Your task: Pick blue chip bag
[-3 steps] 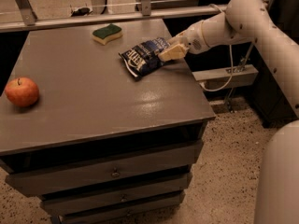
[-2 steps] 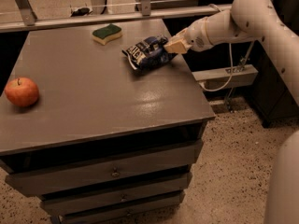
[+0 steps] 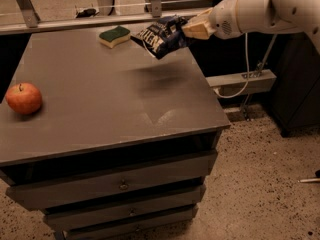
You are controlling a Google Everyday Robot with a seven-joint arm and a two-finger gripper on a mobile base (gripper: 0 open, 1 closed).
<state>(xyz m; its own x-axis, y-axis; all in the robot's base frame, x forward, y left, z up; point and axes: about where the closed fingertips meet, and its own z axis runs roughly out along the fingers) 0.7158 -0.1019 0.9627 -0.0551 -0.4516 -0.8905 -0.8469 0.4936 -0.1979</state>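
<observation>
The blue chip bag is a dark-blue crinkly foil bag with white lettering. It hangs in the air above the far right part of the grey table, casting a shadow below. My gripper reaches in from the right on a white arm and is shut on the bag's right end. The bag is tilted, its free end pointing left toward the sponge.
A green-and-yellow sponge lies at the table's far edge, just left of the bag. A red apple sits at the left edge. Drawers run under the tabletop. A metal rail and dark cabinets stand behind and to the right.
The gripper has lifted the blue chip bag off the table; it lay on the surface before and now hangs above it.
</observation>
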